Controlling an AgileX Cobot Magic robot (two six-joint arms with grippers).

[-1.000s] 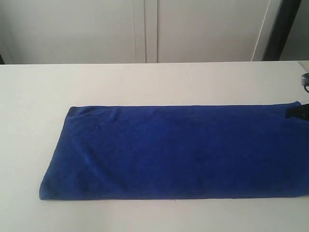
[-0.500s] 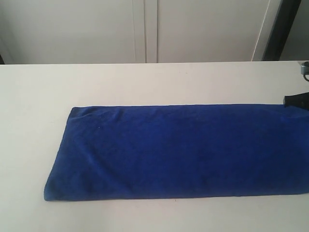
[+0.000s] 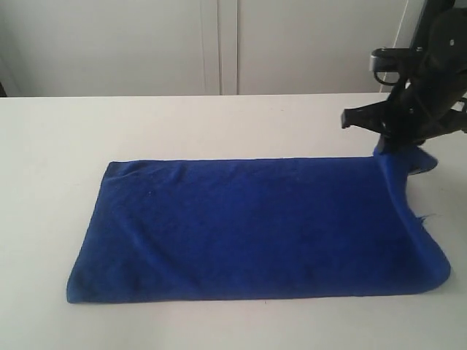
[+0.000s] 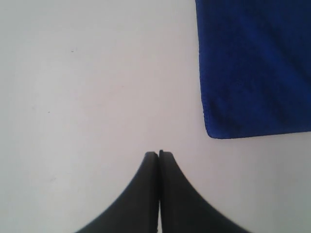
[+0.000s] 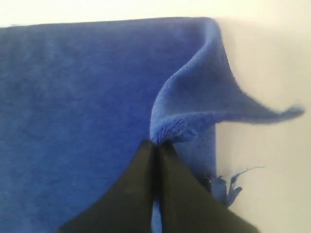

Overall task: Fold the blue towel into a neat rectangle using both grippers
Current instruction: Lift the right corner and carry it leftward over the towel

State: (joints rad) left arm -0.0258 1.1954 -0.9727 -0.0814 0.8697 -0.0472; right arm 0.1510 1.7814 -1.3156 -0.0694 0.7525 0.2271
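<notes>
The long royal-blue soft cloth towel (image 3: pixel 248 226) lies flat on the white worktop (image 3: pixel 219 124), stretching away to the left from the right claw (image 5: pixel 156 145), which pinches its far right corner up, while the left claw (image 4: pixel 159 154) is closed on nothing near another corner.

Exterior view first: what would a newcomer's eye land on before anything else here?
The blue towel lies flat across the white table, filling most of the exterior view. At its back right corner in that view, the right gripper is shut on the cloth, holding that corner raised. The left gripper is shut and empty over bare table near a towel corner.
</notes>
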